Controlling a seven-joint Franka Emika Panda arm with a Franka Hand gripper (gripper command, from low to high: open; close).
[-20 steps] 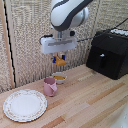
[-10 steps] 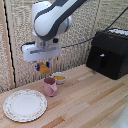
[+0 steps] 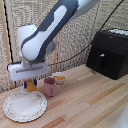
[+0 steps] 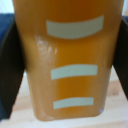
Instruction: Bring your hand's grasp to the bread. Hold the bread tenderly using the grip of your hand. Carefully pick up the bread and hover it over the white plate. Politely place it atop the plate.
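My hand (image 3: 31,82), a white boxy gripper with dark-blue fingertips, is shut on the bread (image 3: 32,87), a small golden-orange oblong. It holds the bread well above the white plate (image 3: 22,106), next to the pink cup (image 3: 49,86). In the wrist view the bread (image 4: 70,60) fills the picture, orange with three pale stripes. Dark fingers (image 4: 9,70) press it from both sides. The plate has a faint patterned rim and nothing on it.
A small bowl with yellow contents (image 3: 59,77) stands behind the pink cup. A black box-shaped appliance (image 3: 110,52) sits at the exterior view's right with my hand's cable passing it. A slatted wall stands behind the wooden table (image 3: 90,105).
The arm has swung to the exterior view's left and come lower with the bread in its grip. It moved from above the bowl to well above the plate.
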